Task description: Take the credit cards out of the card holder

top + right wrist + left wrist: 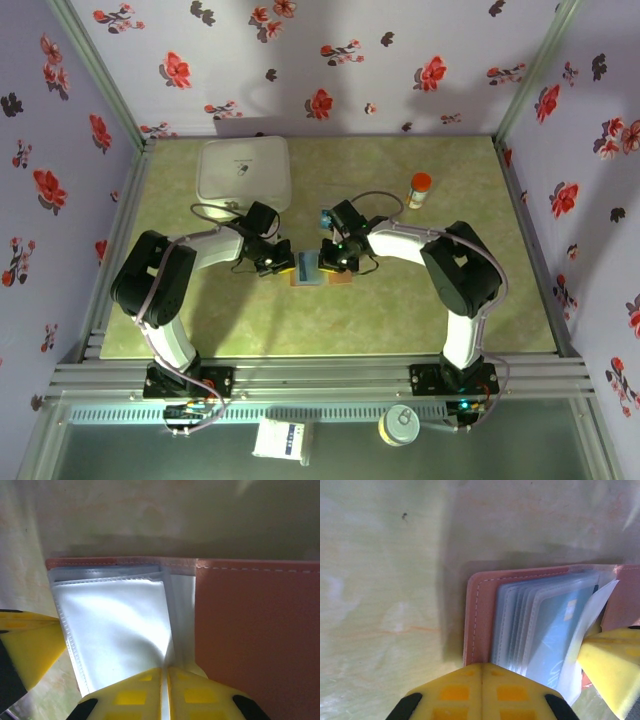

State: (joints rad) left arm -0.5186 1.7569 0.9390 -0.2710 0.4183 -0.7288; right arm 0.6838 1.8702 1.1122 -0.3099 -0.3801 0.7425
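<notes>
Spread open and flat on the pale green table (pixel 450 300), midway between the two arms: one small folding card holder of tan leather (pixel 255 630), hinge running away from the bases, covers out to left and right. Closed tight, the left gripper (pixel 481 690), fingertips together at the near edge of the left cover, over the fanned stack of sleeves; pinching or merely pressing, cannot tell. Clamped on one thin clear plastic sleeve (pixel 115 625) raised off that stack, the right gripper (pixel 164 682). Just beyond the left fingertips and a little to their right, tucked in the next sleeve: one thin rectangular blue plastic credit card (pixel 555 630), long axis pointing away from the left gripper, roughly along the hinge. Nearer to the right gripper by the look of it, with that yellow finger just beside the card's edge. Counted: one card holder, two credit cards on show, about six sleeve edges, two grippers. No teal or yellow card to be made out. Judged one out on the table already
</notes>
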